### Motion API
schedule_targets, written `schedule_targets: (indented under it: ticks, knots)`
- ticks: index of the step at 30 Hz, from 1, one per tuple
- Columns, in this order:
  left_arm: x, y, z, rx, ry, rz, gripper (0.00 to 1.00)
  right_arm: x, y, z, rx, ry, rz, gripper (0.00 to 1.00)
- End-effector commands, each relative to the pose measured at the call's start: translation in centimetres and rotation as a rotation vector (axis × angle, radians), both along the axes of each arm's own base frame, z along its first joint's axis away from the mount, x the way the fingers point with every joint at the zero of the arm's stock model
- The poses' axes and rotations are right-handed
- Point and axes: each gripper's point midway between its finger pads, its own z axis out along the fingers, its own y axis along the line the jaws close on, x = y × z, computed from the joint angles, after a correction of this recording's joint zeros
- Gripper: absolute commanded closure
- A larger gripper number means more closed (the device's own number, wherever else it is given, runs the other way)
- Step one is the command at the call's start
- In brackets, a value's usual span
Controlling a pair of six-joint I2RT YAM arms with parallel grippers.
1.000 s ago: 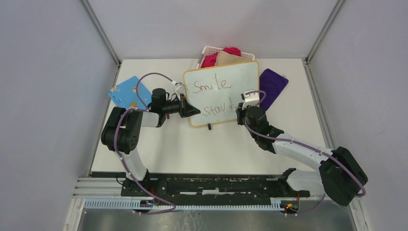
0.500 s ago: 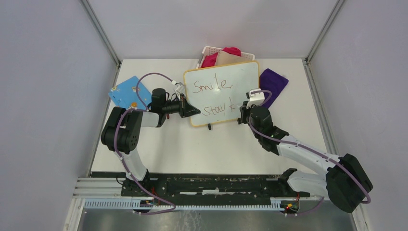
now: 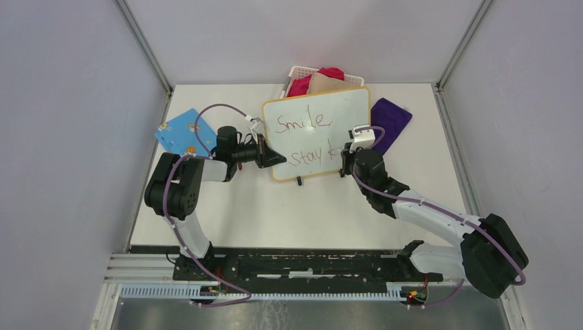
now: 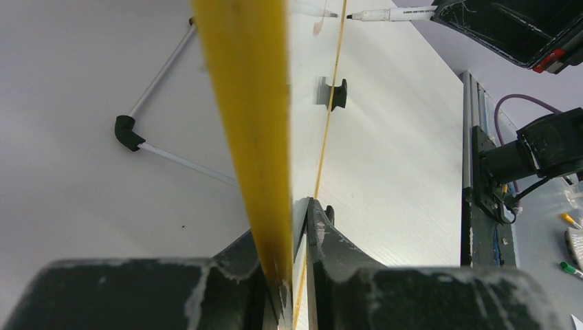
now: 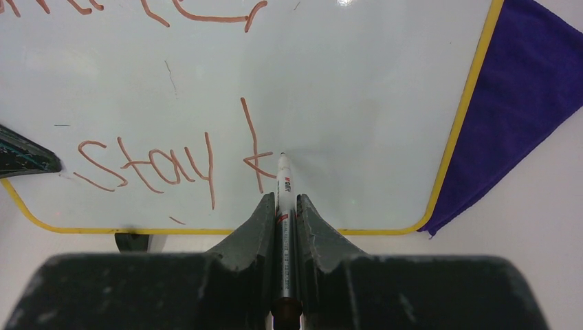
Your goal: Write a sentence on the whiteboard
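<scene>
The white table (image 3: 302, 206) bore the whiteboard (image 3: 347, 110) at its middle, a blue board (image 3: 177, 130) to the left, a purple cloth (image 3: 392, 118) just beside its right edge, and a white basket (image 3: 295, 71) behind.

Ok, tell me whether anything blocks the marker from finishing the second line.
Nothing visible does. The marker in the right gripper has its tip beside the k, and the whiteboard right of it is bare.
</scene>
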Motion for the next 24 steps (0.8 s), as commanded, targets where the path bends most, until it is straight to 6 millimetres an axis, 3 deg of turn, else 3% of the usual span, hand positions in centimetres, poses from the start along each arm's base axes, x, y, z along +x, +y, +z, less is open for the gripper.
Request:
schedule_targets:
  ticks: [1, 18, 24]
  knots:
    - [-1.2, 0.7, -6.0, 0.151, 0.139, 0.067, 0.98, 1.4, 0.4, 2.6, 0.04, -0.067, -0.018, 1.0]
    - [-1.2, 0.7, -6.0, 0.151, 0.139, 0.066, 0.98, 0.0, -0.4, -1.4, 0.018, 0.008, -0.014, 1.0]
    - [-1.2, 0.8, -6.0, 0.151, 0.139, 0.067, 0.98, -0.5, -0.5, -2.0, 0.019, 0.02, -0.006, 1.0]
